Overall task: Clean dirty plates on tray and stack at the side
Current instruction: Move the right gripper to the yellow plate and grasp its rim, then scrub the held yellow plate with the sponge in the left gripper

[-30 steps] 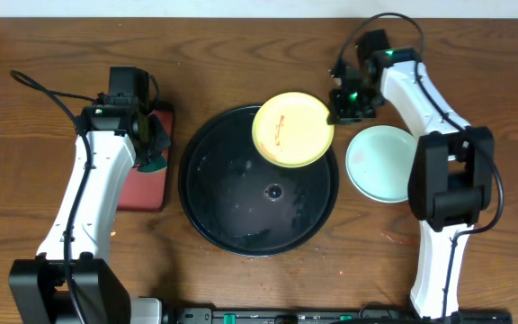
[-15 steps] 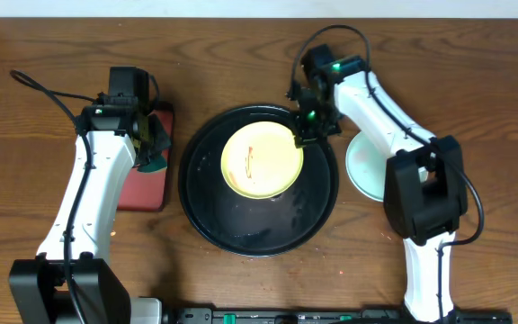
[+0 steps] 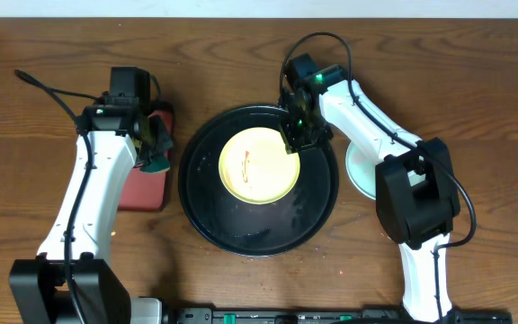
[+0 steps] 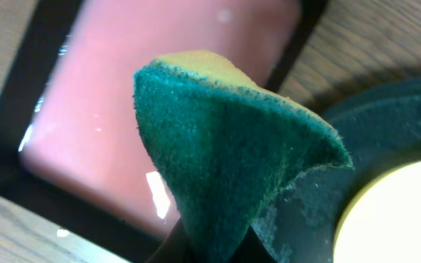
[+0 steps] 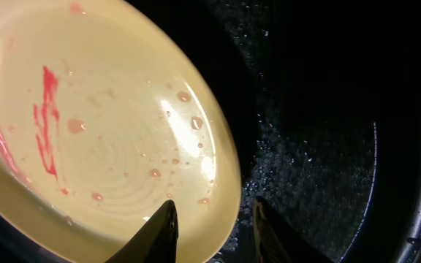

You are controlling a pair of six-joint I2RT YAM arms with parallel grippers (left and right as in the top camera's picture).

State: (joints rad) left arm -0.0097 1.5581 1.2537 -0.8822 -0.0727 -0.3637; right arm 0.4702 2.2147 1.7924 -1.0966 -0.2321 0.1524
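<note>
The right gripper (image 5: pixel 214 234) is now spreading its fingers, one over the inside of the yellow plate (image 3: pixel 257 165) and the other just beyond its rim. A second ago it was carrying that plate, pinched at the edge, above the far right rim of the black tray (image 3: pixel 205 216). The plate is now lying flat in the middle of the tray, its red smear (image 5: pixel 46 117) facing up, so it looks delivered for scrubbing. To the right, a pale plate (image 3: pixel 360 171) is waiting on the table beside the tray, partly under the right arm. The left gripper (image 3: pixel 151 144) is staying where it was, pressed together on a green-and-yellow sponge (image 4: pixel 225 153) over the right edge of the pink tray (image 3: pixel 142 189). Wiping is probably next.
</note>
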